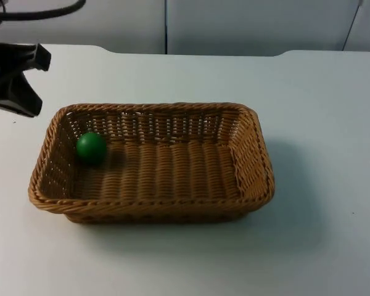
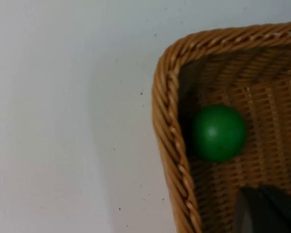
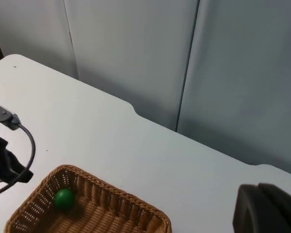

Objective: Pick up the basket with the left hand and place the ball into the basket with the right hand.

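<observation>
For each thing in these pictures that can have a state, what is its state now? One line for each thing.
basket: upright on the table, held by no gripper.
green ball: inside the basket, in the corner nearest the left arm.
left gripper: above the table beside the basket's left end, holding nothing.
right gripper: raised high, away from the basket; the arm waits.
table: carries the basket.

The basket sits on the surface, about midway between the far and near edges and a little toward the left. Inside it, the ball lies on the basket floor, tucked into the far-left corner, right up against the left wall. Behind it all, the partition wall runs along the surface's far edge.
</observation>
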You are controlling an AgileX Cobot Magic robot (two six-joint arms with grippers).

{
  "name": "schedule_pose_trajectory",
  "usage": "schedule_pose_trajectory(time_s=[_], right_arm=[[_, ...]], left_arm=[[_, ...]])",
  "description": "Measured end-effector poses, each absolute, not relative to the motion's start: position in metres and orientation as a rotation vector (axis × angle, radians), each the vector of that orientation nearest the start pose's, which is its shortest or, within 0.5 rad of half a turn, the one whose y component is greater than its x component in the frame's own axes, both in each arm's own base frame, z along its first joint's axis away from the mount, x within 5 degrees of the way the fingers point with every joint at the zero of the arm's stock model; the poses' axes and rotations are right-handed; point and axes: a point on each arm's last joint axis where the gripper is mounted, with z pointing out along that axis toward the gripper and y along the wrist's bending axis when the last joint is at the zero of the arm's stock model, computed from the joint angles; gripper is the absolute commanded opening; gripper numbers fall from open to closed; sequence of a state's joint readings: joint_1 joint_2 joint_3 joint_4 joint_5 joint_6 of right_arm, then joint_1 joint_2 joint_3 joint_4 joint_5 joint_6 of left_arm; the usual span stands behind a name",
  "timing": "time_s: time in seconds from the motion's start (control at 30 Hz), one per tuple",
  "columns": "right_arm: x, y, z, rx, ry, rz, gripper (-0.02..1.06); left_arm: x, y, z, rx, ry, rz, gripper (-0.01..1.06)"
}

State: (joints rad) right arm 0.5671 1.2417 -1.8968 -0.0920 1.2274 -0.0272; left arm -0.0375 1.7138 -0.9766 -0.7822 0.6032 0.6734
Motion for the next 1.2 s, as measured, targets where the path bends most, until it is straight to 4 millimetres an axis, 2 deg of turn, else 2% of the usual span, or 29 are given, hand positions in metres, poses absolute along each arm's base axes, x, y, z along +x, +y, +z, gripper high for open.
schedule_pose_trajectory(time_s=[0.03,0.13,0.17,0.27,0.3,0.33,0.4,0.47,0.5,0.53,0.57,0.67,0.7,0.77,0.83,0.87,1.0,1.1,1.2], right_arm=[[0.168,0.098,0.547,-0.581,1.974,0.227,0.00],[0.156,0.089,0.548,-0.574,1.956,0.225,0.00],[0.156,0.089,0.548,-0.574,1.956,0.225,0.00],[0.124,0.067,0.540,-0.536,1.948,0.221,0.00],[0.115,0.060,0.530,-0.518,1.971,0.216,0.00],[0.115,0.060,0.530,-0.518,1.971,0.216,0.00],[0.086,0.038,0.515,-0.455,1.966,0.207,0.00],[0.063,0.018,0.492,-0.394,1.977,0.187,0.00],[0.063,0.018,0.492,-0.394,1.977,0.187,0.00],[0.048,0.007,0.482,-0.368,1.963,0.186,0.00],[0.033,-0.003,0.460,-0.344,1.975,0.183,0.00],[0.005,-0.019,0.416,-0.360,1.971,0.213,0.00],[0.005,-0.019,0.416,-0.360,1.971,0.213,0.00],[-0.007,-0.020,0.387,-0.425,1.966,0.248,0.00],[-0.018,-0.021,0.368,-0.476,1.924,0.297,0.00],[-0.018,-0.021,0.368,-0.476,1.924,0.297,0.00],[-0.026,-0.023,0.337,-0.509,1.877,0.318,0.00],[-0.026,-0.021,0.322,-0.539,1.885,0.321,0.00],[-0.018,-0.014,0.302,-0.609,1.933,0.296,0.00]], left_arm=[[0.323,-0.049,0.199,0.183,2.608,-0.560,0.00],[0.291,-0.047,0.227,0.197,2.537,-0.540,0.00],[0.291,-0.047,0.227,0.197,2.537,-0.540,0.00],[0.253,-0.045,0.244,0.183,2.477,-0.532,0.00],[0.240,-0.045,0.254,0.185,2.447,-0.537,0.00],[0.240,-0.045,0.254,0.185,2.447,-0.537,0.00],[0.213,-0.045,0.272,0.198,2.399,-0.544,0.00],[0.185,-0.043,0.293,0.216,2.350,-0.514,0.00],[0.185,-0.043,0.293,0.216,2.350,-0.514,0.00],[0.162,-0.039,0.309,0.221,2.296,-0.459,0.00],[0.145,-0.036,0.318,0.208,2.257,-0.407,0.00],[0.096,-0.024,0.337,0.172,2.152,-0.271,0.00],[0.096,-0.024,0.337,0.172,2.152,-0.271,0.00],[0.065,-0.019,0.342,0.148,2.092,-0.215,0.00],[0.037,-0.016,0.344,0.130,2.028,-0.190,0.00],[0.037,-0.016,0.344,0.130,2.028,-0.190,0.00],[0.003,-0.010,0.338,0.121,1.983,-0.118,0.00],[-0.006,-0.006,0.333,0.121,1.990,-0.070,0.00],[-0.012,-0.005,0.322,0.119,1.992,-0.053,0.00]])
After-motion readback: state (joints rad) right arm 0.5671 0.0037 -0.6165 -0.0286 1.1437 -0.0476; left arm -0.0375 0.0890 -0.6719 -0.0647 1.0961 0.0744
